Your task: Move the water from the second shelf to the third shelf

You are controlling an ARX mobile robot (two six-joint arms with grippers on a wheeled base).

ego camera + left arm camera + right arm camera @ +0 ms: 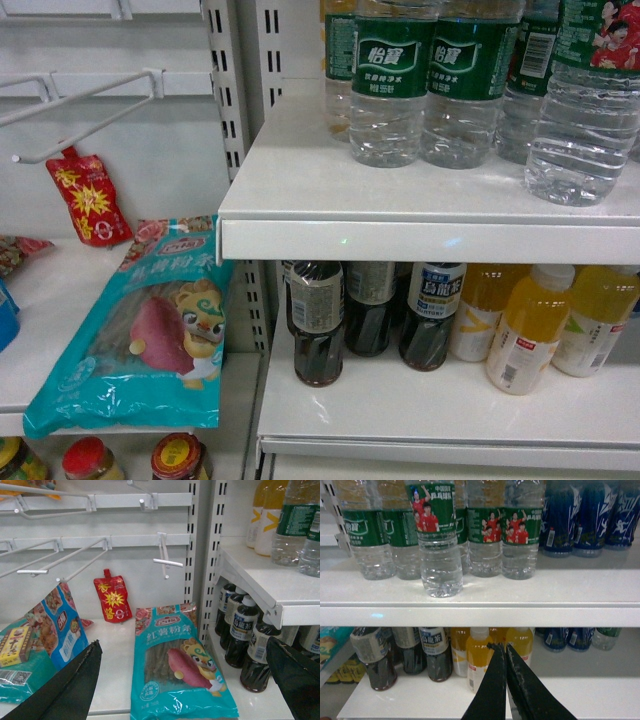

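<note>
The clear ribbed plastic water bottle with a dark green label showing people in red shirts stands upright on the white upper shelf, a little in front of the row of the same green-labelled water bottles behind it. In the head view this bottle is at the right end of the row, nearest to the shelf edge.

The right gripper is below that shelf, in front of the pale yellow drink bottles on the lower shelf. Its two black fingers are pressed together with nothing between them. The water bottle is above it and to the left, well apart, with the shelf edge between them.

The left gripper is spread wide and holds nothing. It faces a teal bag with a cartoon sweet potato, beside the dark drink bottles.
</note>
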